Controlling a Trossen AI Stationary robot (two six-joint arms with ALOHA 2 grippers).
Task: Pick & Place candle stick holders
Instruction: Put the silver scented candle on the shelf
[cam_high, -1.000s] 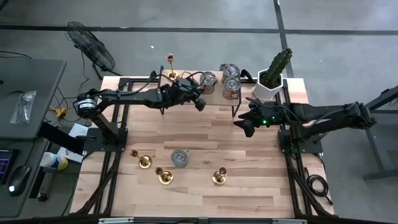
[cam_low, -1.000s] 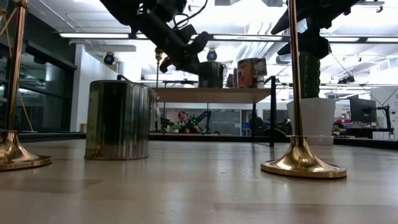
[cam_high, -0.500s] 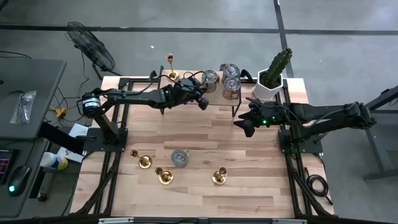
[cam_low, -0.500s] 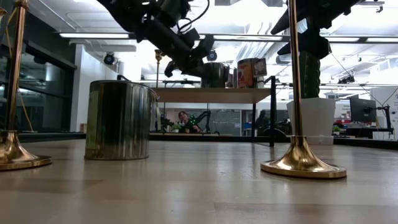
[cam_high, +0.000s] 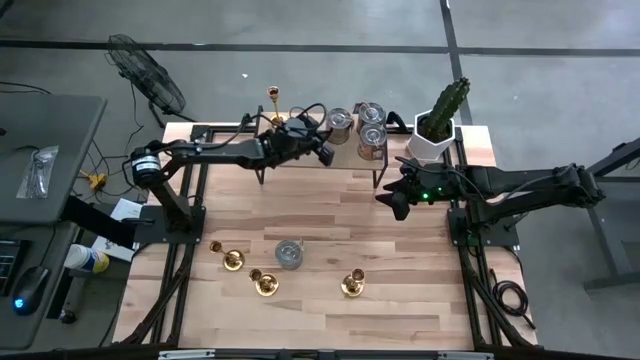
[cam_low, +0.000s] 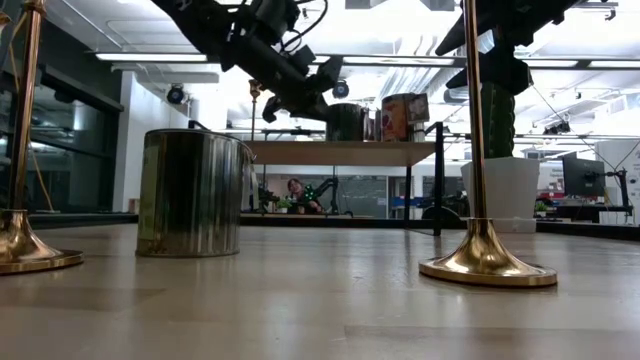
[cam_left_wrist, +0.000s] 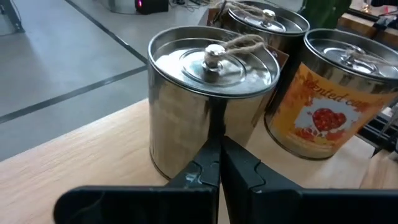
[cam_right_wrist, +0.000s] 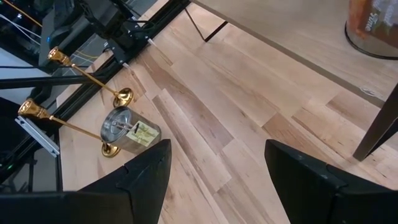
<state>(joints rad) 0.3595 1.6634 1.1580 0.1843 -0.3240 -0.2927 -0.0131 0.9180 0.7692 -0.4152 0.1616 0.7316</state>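
We found the left gripper (cam_left_wrist: 219, 163) over the raised shelf (cam_high: 300, 158) at the table's far side, its fingers pressed together on nothing, just before a lidded tin (cam_left_wrist: 211, 102), probably because one candle stick holder (cam_high: 273, 108) stood at the shelf's far left end. The right gripper (cam_right_wrist: 214, 171) waited partly open and empty. Three candle stick holders (cam_high: 262, 282) stood near a lidded can (cam_high: 289, 253) on the near table; we could not see inside any tin.

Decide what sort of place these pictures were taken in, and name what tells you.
Probably a robotics lab or workshop: a bare concrete floor around the wooden table, a desk with computer gear beside it, and more workbenches under ceiling strip lights behind.
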